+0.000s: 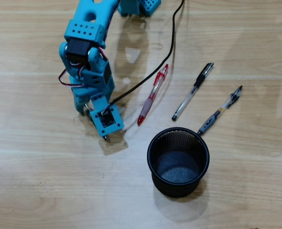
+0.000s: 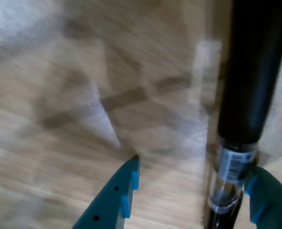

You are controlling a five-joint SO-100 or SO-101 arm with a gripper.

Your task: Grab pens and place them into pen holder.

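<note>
A pale wooden bench (image 1: 45,191) with lengthwise grain fills the overhead view, soft shadows lying across it. A black cable (image 1: 172,45) enters at twelve o'clock and curves down toward nine o'clock across the boards. In the wrist view the bench (image 2: 59,95) appears blurred, crossed by thin dark shadows.

Overhead cam straight down; wrist cam close-up, tabletop (image 2: 59,119).

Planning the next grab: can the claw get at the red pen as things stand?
Probably yes: the red pen lies alone, right of the claw in the overhead view; only a black cable runs close.
</note>
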